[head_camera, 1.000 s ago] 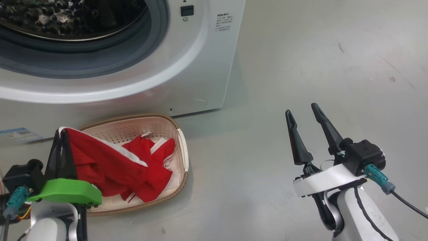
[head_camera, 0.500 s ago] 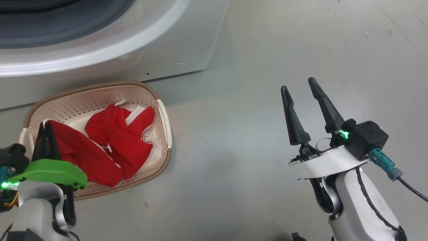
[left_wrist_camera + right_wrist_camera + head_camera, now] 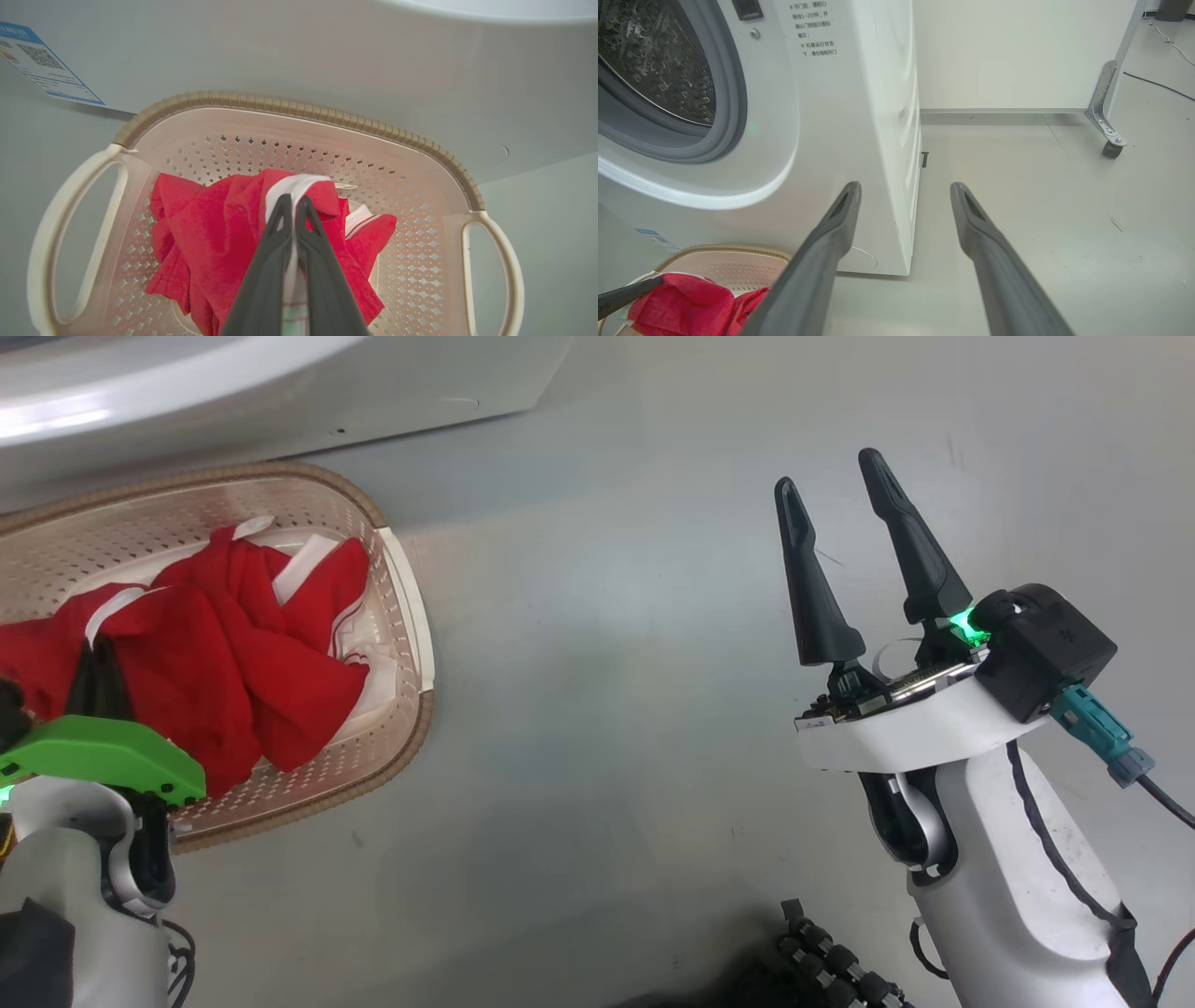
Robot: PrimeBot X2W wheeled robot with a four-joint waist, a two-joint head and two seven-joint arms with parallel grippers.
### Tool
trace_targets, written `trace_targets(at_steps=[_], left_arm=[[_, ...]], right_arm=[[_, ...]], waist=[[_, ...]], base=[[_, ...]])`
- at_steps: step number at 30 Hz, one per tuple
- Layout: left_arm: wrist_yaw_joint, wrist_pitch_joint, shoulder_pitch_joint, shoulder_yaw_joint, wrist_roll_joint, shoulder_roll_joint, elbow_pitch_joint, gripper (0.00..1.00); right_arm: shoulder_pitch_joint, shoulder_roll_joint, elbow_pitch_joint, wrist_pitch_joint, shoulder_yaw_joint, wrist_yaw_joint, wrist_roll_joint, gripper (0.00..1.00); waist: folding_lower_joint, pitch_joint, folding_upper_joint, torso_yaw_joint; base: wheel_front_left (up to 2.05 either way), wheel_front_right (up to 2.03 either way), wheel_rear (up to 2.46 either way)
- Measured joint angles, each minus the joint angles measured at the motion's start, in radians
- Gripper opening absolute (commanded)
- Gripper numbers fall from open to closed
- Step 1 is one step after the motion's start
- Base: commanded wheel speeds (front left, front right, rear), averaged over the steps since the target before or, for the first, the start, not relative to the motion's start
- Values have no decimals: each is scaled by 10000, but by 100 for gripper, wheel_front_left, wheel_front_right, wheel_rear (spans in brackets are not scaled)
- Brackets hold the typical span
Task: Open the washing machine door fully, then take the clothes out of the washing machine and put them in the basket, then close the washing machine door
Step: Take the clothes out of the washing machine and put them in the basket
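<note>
The cream basket (image 3: 407, 616) stands on the floor in front of the white washing machine (image 3: 280, 383). Red clothes (image 3: 252, 653) with white trim lie piled inside it. My left gripper (image 3: 93, 651) hangs over the basket (image 3: 289, 106), shut on a fold of red garment (image 3: 219, 219) by its white trim, and the cloth drapes down into the pile. My right gripper (image 3: 826, 467) stands open and holds nothing, off to the right over bare floor. In the right wrist view the drum mouth (image 3: 668, 84) is uncovered, and the right gripper (image 3: 904, 186) points at the machine's corner. The washing machine door is out of view.
A blue label (image 3: 42, 60) sticks to the machine's lower front. A metal frame leg on a caster (image 3: 1110, 149) and a thin cable (image 3: 1157, 84) are at the far right by the white wall. Grey floor (image 3: 597, 709) stretches right of the basket.
The head camera has tilted down, so the machine has slid up out of the picture. The red garment in my left gripper now hangs lower, into the basket. My right gripper stays open.
</note>
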Motion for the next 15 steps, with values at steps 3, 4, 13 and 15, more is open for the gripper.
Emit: trace_targets(at_steps=[3,4,13,15], left_arm=[[-159,75,-260,2,-159,-29,602,0],[-173,148,-304,4,-184,-36,819,0],[-393,428,-731,21,-500,-90,2121,0],[-418,437,-799,132,-669,-144,2405,0]], right_arm=[[-152,-2,29,0,13,-73,54,100],[-180,-2,46,0,35,-73,58,100],[-390,0,167,0,132,-117,127,100],[-413,-2,199,0,138,-121,127,100]], waist=[[0,331,0,-68],[0,419,0,-88],[0,723,0,-186],[-1,716,0,-177]], base=[[0,0,0],[0,0,0],[0,0,0],[0,0,0]])
